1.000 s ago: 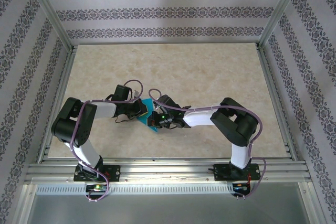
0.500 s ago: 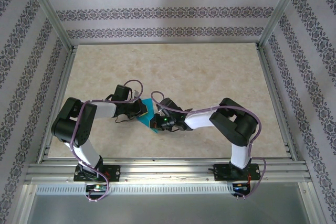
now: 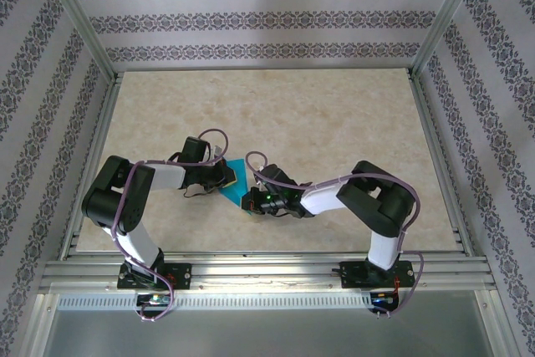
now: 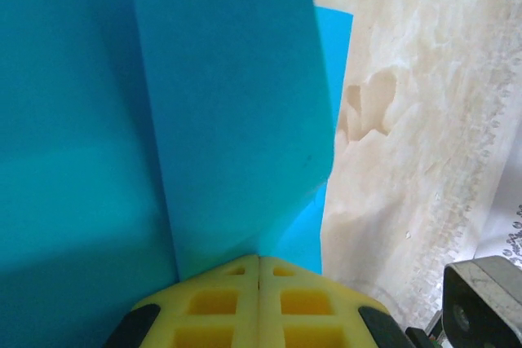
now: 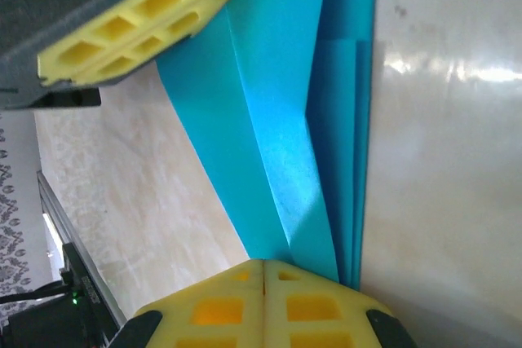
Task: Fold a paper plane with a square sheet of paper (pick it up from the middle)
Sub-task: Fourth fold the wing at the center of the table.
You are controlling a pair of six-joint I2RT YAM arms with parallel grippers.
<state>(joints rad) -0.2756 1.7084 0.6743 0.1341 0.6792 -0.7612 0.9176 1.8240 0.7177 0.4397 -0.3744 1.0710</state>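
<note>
Arm bases sit at the near edge of the tabletop point(image 3: 334, 123), and both forearms bend inward to meet just near of its middle. The right tool point(image 3: 251, 201) is the nearer of the two. Its yellow pads are pressed together on the near end of the square sheet of paper point(image 3: 236, 180), here already folded into overlapping teal layers. In the right wrist view the creases run straight out from its tips, so the long axis lies away from this tool, slanting toward the far left. Just beyond, the left tool point(image 3: 224, 175) is likewise closed, pinching the sheet's left side where a raised flap meets its pads. The sheet thus lies between the two tools, partly resting on the tabletop, and each arm is close enough to work its own end. Any coming crease probably depends on this opposed hold. Farther off, bare tabletop stretches to the patterned walls, leaving ample room.
</note>
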